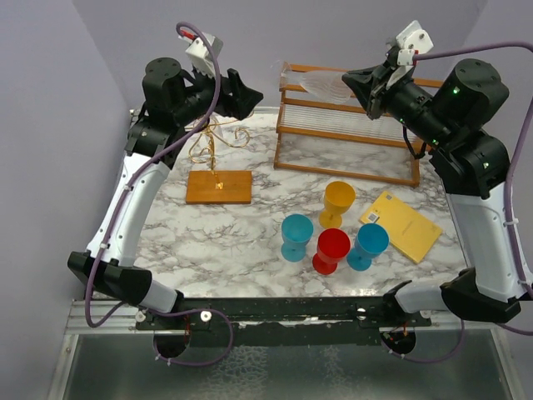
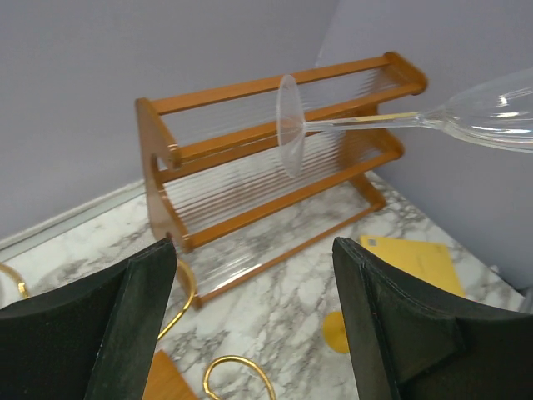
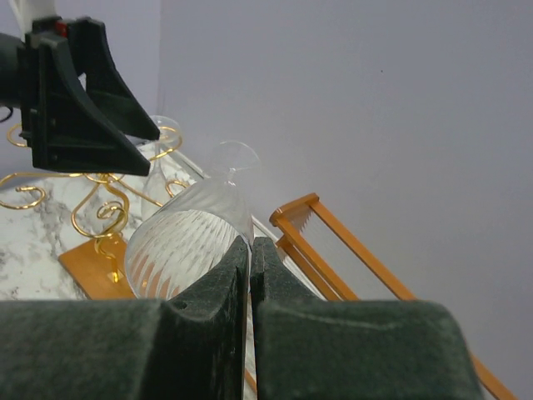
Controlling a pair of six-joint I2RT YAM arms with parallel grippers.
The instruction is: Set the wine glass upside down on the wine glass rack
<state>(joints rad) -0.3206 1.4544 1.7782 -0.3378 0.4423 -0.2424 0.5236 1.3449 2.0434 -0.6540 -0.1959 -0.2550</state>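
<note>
One wine glass [image 2: 491, 115]: left wrist shows stem, left end effector [image 2: 254, 279] wide; right end effector [image 3: 250, 250] pinches bowl.

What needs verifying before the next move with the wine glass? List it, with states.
1. Right gripper shut on the wine glass bowl: ok.
2. Left gripper open, facing the glass's foot: ok.
3. Left gripper around the stem: not ok, apart from it.
4. Glass upside down: not ok, lying sideways.
5. Wine glass rack upright on its base: ok.
6. Rack arms free: cannot tell, left arm hides part.
</note>
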